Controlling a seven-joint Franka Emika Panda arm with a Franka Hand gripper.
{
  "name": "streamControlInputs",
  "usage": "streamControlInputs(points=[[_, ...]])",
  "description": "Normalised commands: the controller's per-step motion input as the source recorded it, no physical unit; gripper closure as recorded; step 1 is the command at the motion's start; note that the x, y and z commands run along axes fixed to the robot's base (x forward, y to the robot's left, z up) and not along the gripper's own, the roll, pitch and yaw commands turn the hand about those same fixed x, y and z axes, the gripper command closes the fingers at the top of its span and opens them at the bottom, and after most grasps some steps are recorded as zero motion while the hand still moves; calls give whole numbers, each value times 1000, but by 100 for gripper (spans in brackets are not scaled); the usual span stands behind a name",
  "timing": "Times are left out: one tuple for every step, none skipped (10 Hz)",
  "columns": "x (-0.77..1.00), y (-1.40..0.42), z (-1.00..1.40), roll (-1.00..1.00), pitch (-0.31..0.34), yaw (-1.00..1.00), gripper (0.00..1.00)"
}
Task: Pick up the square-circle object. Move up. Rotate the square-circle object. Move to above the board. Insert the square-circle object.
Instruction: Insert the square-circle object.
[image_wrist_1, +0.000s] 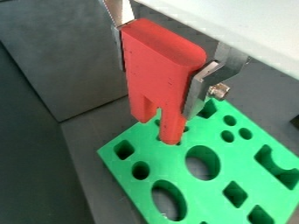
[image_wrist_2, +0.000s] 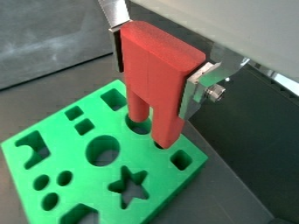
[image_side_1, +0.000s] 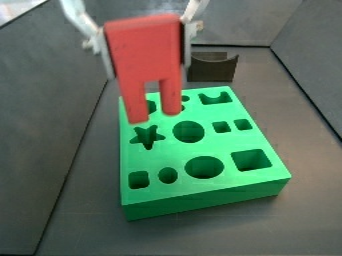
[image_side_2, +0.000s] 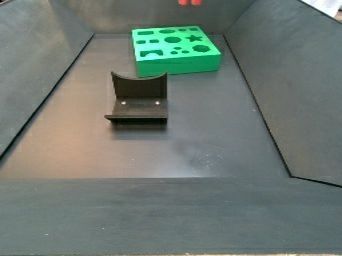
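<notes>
My gripper (image_wrist_1: 163, 54) is shut on the square-circle object (image_wrist_1: 158, 83), a bright red block with two legs, one round and one square. It holds the block upright, legs down, over the green board (image_wrist_1: 126, 150). In both wrist views the leg tips hang above the board's holes near one edge. The silver fingers (image_wrist_2: 195, 87) clamp the block's two narrow sides. In a side view the gripper (image_side_1: 143, 38) hangs the red block (image_side_1: 144, 60) over the board's (image_side_1: 201, 196) far left part. In a side view only a red sliver (image_side_2: 189, 2) shows above the board (image_side_2: 181, 63).
The dark fixture (image_side_2: 136, 100) stands on the floor, apart from the board, and shows behind it in a side view (image_side_1: 211, 66). Dark sloping walls (image_side_2: 40, 90) enclose the floor on all sides.
</notes>
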Motion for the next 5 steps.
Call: streamControlInputs(points=[[-149, -157, -363, 71, -219, 54, 100], [-149, -380, -549, 251, -280, 14, 100], [3, -443, -509, 380, -139, 0, 100], [0, -440, -594, 330, -154, 0, 100], [0, -411, -617, 331, -29, 0, 100]])
